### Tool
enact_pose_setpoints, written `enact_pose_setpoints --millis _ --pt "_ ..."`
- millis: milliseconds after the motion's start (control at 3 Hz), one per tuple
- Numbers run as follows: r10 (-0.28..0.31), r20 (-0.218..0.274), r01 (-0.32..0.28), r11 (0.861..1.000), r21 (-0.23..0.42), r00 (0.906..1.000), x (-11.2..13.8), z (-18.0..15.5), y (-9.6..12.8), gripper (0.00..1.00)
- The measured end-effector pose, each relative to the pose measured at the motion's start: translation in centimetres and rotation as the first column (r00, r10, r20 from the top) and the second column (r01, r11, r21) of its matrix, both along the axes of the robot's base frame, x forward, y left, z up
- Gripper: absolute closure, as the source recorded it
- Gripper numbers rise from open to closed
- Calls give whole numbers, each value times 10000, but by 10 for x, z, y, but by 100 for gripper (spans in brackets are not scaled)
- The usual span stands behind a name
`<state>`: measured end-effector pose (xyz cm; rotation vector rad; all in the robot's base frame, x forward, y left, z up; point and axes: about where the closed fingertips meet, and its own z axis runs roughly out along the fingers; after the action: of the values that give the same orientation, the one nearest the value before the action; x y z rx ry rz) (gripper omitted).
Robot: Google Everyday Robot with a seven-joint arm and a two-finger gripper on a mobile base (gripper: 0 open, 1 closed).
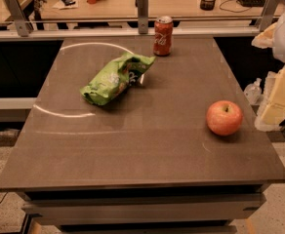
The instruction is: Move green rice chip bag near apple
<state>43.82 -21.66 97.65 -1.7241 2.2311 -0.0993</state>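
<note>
We see the crumpled, elongated bright-green foil rice chip bag (115, 79) lying flat on the brown rectangular tabletop (132, 150), left of centre. Its long axis runs from near left to far right, and its far end lies near the upright red soda can (163, 35). The round red-orange apple (224, 117) sits well apart from it, toward the near right. The pale gripper (277, 101) hangs at the right edge of the view, just beyond the table's side and much nearer the apple. We cannot tell how far open it is, and it has no hold of the bag. We judge the reach must go leftward, past the apple, and meet the bag across its narrow width.
</note>
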Motion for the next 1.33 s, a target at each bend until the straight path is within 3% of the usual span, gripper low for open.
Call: enact_pose_setpoints --millis 667,1000,1333 --pt "181 175 -182 9998 92 9997 2 2 6 0" --pt "690 556 -715 9965 437 9961 10 -1 23 0" --pt "1667 1237 -1772 9810 787 9782 15 -4 43 0"
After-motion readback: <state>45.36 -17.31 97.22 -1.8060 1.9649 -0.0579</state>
